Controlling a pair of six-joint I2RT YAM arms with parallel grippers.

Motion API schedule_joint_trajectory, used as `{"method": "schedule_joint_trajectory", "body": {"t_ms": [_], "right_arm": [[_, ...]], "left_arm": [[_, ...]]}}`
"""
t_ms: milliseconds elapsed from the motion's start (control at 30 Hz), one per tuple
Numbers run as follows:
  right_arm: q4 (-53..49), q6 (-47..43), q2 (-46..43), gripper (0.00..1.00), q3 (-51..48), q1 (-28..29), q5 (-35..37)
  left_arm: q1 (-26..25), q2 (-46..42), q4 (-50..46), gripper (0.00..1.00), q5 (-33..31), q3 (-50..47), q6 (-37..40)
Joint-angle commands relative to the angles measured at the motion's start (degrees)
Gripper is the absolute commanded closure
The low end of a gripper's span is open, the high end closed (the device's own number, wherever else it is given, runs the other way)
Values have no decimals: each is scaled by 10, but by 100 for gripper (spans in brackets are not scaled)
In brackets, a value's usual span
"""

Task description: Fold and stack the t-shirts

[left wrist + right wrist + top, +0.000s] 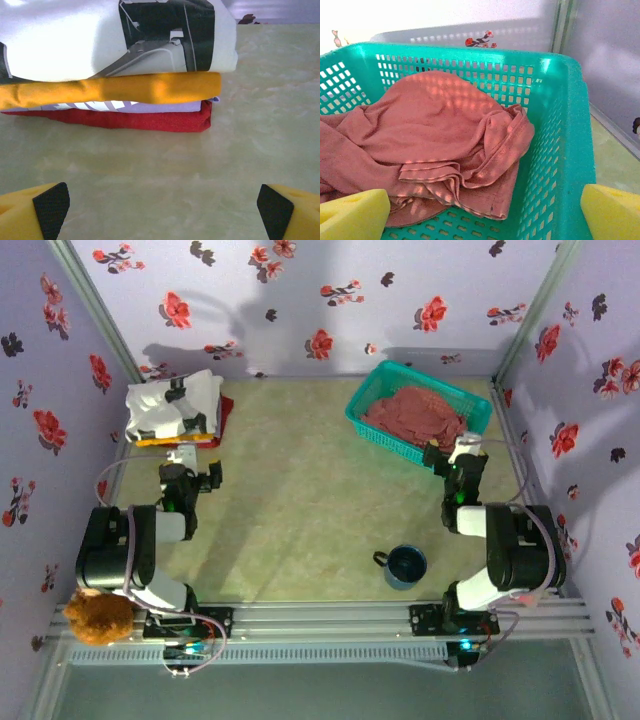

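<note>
At the far right of the table (300, 530), our right gripper (482, 222) hangs at the near side of the teal mesh basket (565, 150). Its yellow fingers (355, 215) are spread wide with nothing between them. Inside the basket the salmon-pink t-shirt (435, 135) lies crumpled and covers most of the floor.

We judge it light, limp and not slippery. It will sag and trail from whatever spot we pinch, and a loose fold could snag on the mesh wall. The layered hem ridge at the near edge of the heap looks like the best hold, as it stands proud of the cloth around it.

On the far left, our left gripper (160, 210) also stands wide apart and empty, low over the table, facing the folded stack. The white t-shirt with black marks (65, 45) is on top, then the yellow t-shirt (125, 90), a pale lavender layer (165, 106), and the red t-shirt (140, 120) at the bottom. The pile looks soft and would probably shift if pushed from the side, so we would lay the next shirt on from above.
</note>
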Motion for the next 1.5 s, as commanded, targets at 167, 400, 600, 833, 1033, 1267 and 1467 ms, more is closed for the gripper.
{"method": "schedule_joint_trajectory", "body": {"t_ms": [167, 400, 600, 833, 1033, 1267, 1467], "right_arm": [[-62, 9, 16, 1, -8, 2, -6], [-62, 9, 16, 1, -8, 2, -6], [-62, 9, 16, 1, -8, 2, -6], [-62, 9, 15, 1, -8, 2, -6], [-61, 9, 16, 1, -8, 2, -6], [-162, 19, -57, 1, 8, 3, 30], [-364, 50, -113, 1, 54, 27, 73]], "left_arm": [[4, 3, 0, 1, 4, 10, 11], [4, 3, 0, 1, 5, 11, 11], [4, 2, 0, 1, 4, 11, 11], [5, 3, -2, 0, 1, 12, 7], [7, 3, -4, 1, 2, 13, 6], [11, -35, -17, 1, -7, 5, -3], [3, -159, -257, 1, -9, 86, -6]]}}
